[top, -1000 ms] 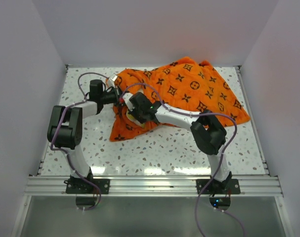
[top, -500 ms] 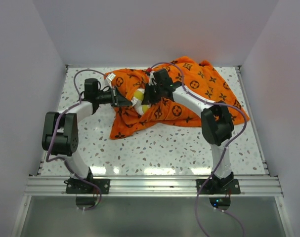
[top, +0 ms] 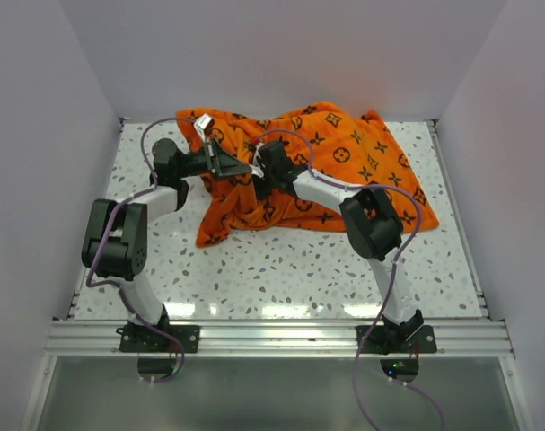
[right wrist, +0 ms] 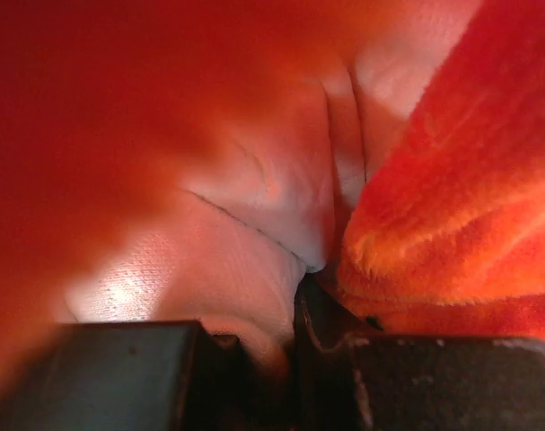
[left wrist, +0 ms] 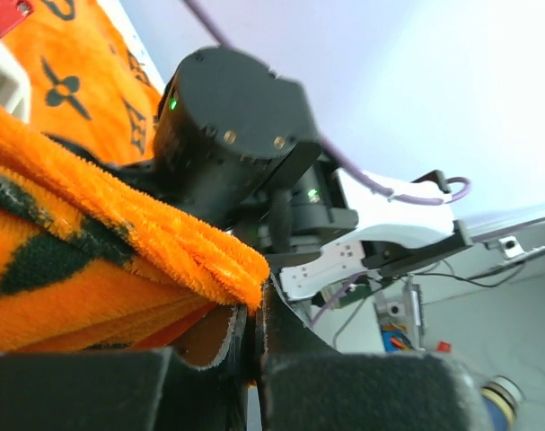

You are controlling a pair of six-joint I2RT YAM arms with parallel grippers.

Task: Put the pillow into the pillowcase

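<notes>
- Grip first: my left hand (left wrist: 252,310) is clamped tight on the folded rim of the pillowcase (top: 344,162), lifting that edge off the surface (top: 299,260).
- My right hand (right wrist: 294,305) sits inside the mouth, jaws nearly closed, with the cream cloth of the pillow (right wrist: 254,189) pinched between them and orange fabric all round it.
- That pillow lies right at this hand's fingertips, hidden from above.
- I judge the push should run straight ahead of the right hand, toward the closed end, while the left hand pulls the rim the opposite way.
- Letting go too shallow would leave a corner bunched at the mouth.
</notes>
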